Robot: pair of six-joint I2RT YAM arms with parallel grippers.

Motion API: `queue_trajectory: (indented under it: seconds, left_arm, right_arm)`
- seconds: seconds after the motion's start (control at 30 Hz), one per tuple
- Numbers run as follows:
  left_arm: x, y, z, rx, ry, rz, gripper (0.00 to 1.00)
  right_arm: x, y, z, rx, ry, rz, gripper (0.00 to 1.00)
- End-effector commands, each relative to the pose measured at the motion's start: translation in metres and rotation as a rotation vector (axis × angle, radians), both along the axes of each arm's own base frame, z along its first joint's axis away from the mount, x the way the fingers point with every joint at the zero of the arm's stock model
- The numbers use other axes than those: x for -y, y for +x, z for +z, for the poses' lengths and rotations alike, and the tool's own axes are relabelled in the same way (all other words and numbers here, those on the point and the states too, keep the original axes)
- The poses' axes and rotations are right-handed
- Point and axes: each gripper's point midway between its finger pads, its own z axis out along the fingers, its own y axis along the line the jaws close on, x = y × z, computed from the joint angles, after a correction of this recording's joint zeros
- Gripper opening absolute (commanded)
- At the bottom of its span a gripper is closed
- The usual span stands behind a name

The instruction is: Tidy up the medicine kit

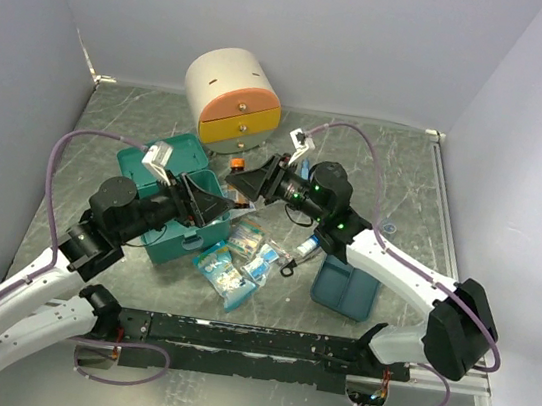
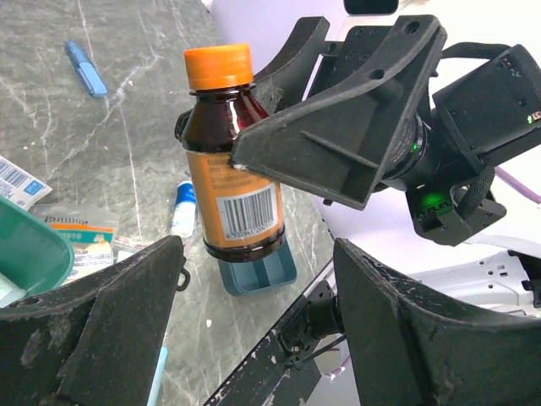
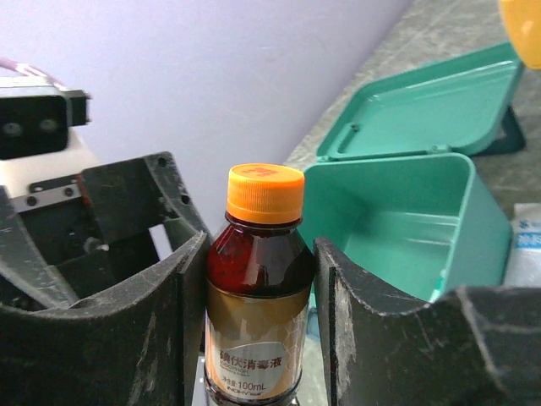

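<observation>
Grey-green marbled desk (image 1: 410,182), plain pale lavender walls (image 1: 307,21) closing it in at back, left and right, black metal rail (image 1: 252,340) along near edge, soft even light

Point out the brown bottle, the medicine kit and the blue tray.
brown bottle (image 3: 254,262), right wrist view, glass shoulder.
medicine kit (image 3: 380,184), right wrist view, inner back wall.
blue tray (image 1: 347,295), top view, bare compartment floor.
</observation>
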Motion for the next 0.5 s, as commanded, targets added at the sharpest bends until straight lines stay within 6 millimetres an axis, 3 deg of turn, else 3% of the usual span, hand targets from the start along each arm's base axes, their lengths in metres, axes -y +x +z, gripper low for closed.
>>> queue_trajectory:
  seconds: [0.0, 0.2, 0.47]
  left_arm:
    - [0.002, -0.001, 0.022, 0.048, -0.050, -0.006, 0.81]
    - [-0.003, 0.004, 0.029, 0.041, -0.092, 0.039, 0.74]
    - [0.006, -0.001, 0.032, 0.037, -0.152, -0.015, 0.71]
  right_arm:
    - [-0.011, -0.016, 0.051, 0.076, 0.158, 0.102, 0.31]
    - [-0.017, -0.024, 0.065, 0.087, 0.203, 0.156, 0.31]
    - [-0.028, -0.031, 0.067, 0.077, 0.213, 0.192, 0.32]
